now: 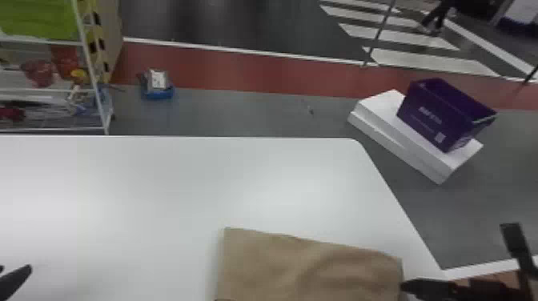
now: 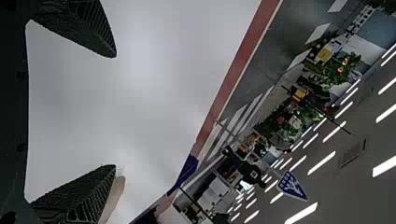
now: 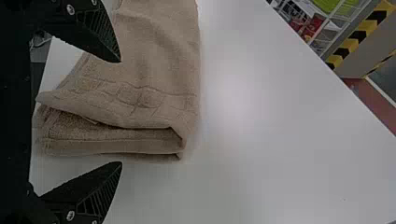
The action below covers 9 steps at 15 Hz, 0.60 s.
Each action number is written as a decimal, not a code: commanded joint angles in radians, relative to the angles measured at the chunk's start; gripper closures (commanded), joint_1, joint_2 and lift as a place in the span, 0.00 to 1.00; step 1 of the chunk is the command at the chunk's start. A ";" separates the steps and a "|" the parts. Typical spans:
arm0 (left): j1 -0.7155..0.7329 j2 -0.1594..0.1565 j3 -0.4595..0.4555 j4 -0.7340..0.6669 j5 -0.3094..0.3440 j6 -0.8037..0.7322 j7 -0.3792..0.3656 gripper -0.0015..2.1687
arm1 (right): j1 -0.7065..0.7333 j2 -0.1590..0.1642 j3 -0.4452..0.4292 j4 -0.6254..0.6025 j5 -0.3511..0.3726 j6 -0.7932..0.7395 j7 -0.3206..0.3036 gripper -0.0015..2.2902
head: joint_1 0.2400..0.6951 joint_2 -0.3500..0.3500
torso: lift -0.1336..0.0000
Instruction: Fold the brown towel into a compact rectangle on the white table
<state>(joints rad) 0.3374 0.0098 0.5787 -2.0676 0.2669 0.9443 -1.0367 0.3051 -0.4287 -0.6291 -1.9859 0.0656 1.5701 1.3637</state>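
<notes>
White bench (image 1: 160, 192): spreads across most of the head view, its far right corner rounded. Beyond that corner, on the floor, a purple bin (image 1: 444, 114) sits tilted-looking on a flat white box (image 1: 384, 106).

Brown towel (image 1: 280, 264): lies on the near right part of the bench, close to the right-hand edge, doubled into a block with soft wrinkles on top. Layered edge (image 3: 112, 145): several plies stacked, the uppermost slightly raised and skewed at 1 end.

Right claw (image 3: 120, 112): its 2 fingers stand wide apart beside the towel, gripping nothing. Left claw (image 2: 115, 111): likewise spread wide and empty, over the bench to the left of the towel.

Step in hand, as judged: partway through folding, with at least 1 fold made and a further fold or a squaring of the edges to come. The next move probably calls for the right claw to close on the stacked plies together; taking only the top ply could open the fold.

Hard to make out: the towel's near side is cut off by the head view's lower edge, the plies cannot be counted surely, and contact between the right claw and the cloth is unclear
</notes>
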 commanded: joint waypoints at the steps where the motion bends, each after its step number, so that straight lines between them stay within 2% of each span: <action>1: 0.003 0.001 0.006 -0.003 0.000 0.000 -0.002 0.01 | -0.009 0.005 0.059 0.050 0.033 0.002 0.003 0.06 | 1.00 0.16 | 0.07; 5: 0.005 0.002 0.029 0.000 0.000 -0.003 -0.006 0.01 | 0.009 -0.001 0.065 0.044 0.029 0.002 0.003 0.07 | 1.00 0.20 | 0.07; 9: 0.003 0.001 0.026 0.000 0.000 -0.003 -0.006 0.01 | 0.011 0.002 0.106 0.044 0.039 0.002 0.003 0.22 | 1.00 0.22 | 0.07</action>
<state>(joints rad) 0.3418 0.0111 0.6057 -2.0679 0.2669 0.9415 -1.0431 0.3178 -0.4264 -0.5445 -1.9431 0.0933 1.5701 1.3637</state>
